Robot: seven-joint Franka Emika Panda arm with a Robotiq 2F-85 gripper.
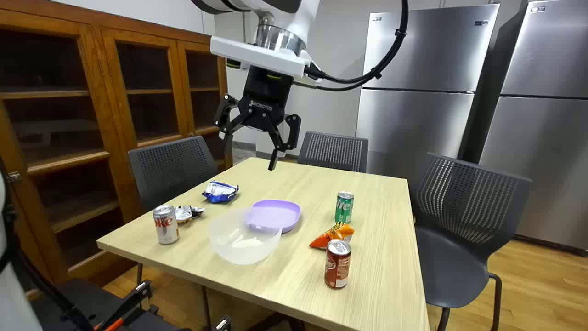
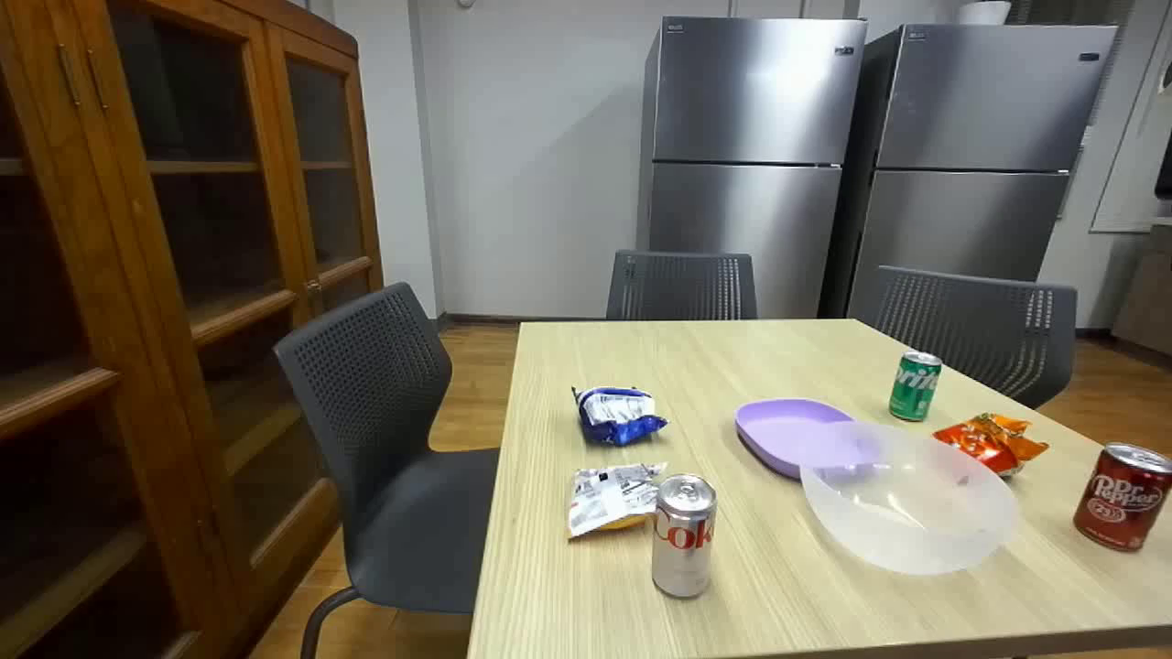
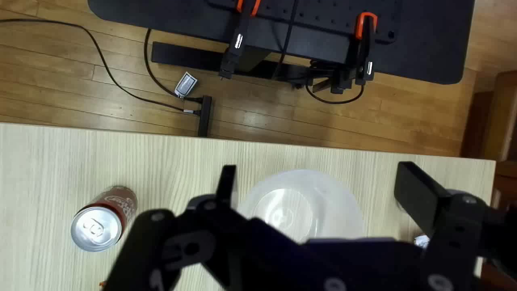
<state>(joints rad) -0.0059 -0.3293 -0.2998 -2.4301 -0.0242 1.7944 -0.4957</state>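
In both exterior views, the bowl (image 2: 911, 513) stands on the worktop (image 2: 650, 352) before the tray (image 2: 778, 428); the Coke can (image 2: 683, 540) sits to their left, the Dr Pepper can (image 2: 1123, 499) to their right (the Sprite can (image 2: 916, 388) is farther back).

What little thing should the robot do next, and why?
Maybe lower the tool a little toward the bowl: it hangs open and empty above the table, touching nothing, and the wrist view shows the bowl between its fingers, though below them.
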